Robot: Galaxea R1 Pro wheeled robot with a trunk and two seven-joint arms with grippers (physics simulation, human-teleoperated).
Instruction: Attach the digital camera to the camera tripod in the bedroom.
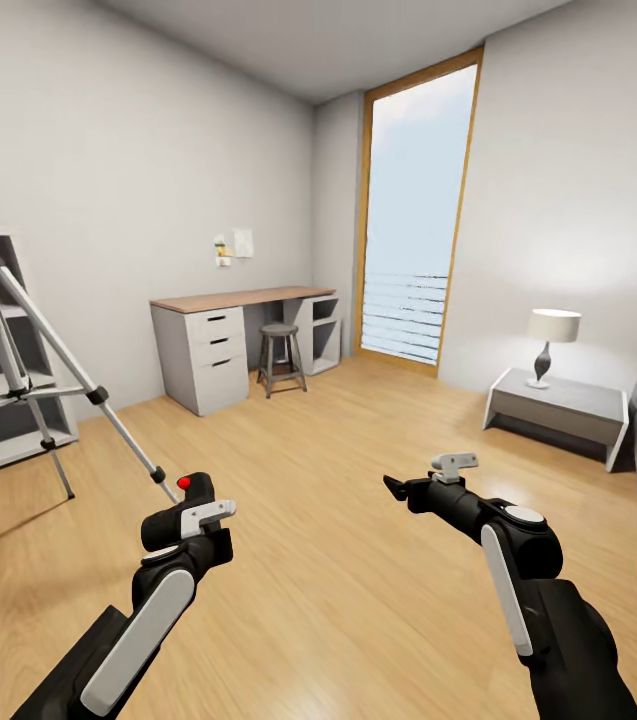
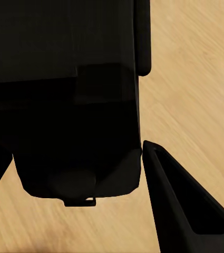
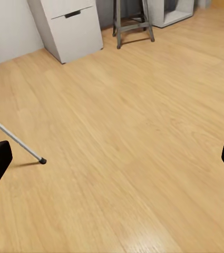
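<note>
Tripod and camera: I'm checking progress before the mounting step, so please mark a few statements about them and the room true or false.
1. The tripod stands to the robot's left. True.
2. The camera is mounted on the tripod. False: the left pincer holds it.
3. The right pincer grips the lamp. False: it is open and empty.
4. A stool stands at the desk. True.

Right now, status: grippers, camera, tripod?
Left gripper shut on camera. Right gripper open, empty. Tripod standing ahead left, one leg near the left gripper. Bare floor between.
</note>
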